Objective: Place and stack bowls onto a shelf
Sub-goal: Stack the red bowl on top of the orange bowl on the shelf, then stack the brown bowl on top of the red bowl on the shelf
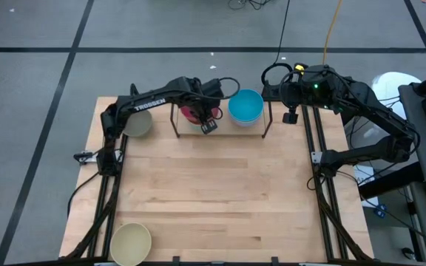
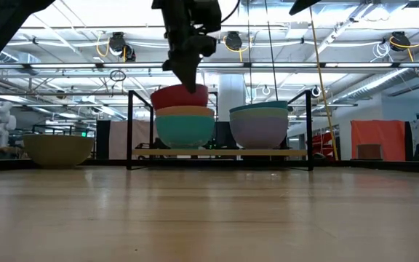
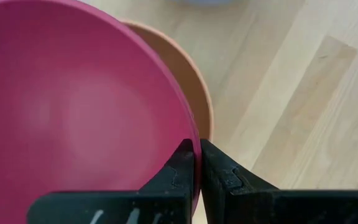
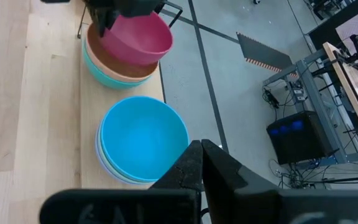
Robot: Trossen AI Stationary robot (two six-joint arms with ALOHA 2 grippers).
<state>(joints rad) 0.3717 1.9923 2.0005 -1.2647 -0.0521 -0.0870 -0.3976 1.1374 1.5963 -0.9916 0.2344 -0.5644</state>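
Left wrist view: the left tool [image 3: 196, 163] pinches the magenta bowl's [image 3: 73, 112] rim, seating it atop the orange bowl [image 2: 184, 111] and a cyan one on the shelf [image 2: 220, 153]. Beside them, three more are nested; two others wait on the desk [image 1: 213, 199] (eight bowls visible). The right tool [image 4: 202, 163], clenched and empty, hovers near the shelf.
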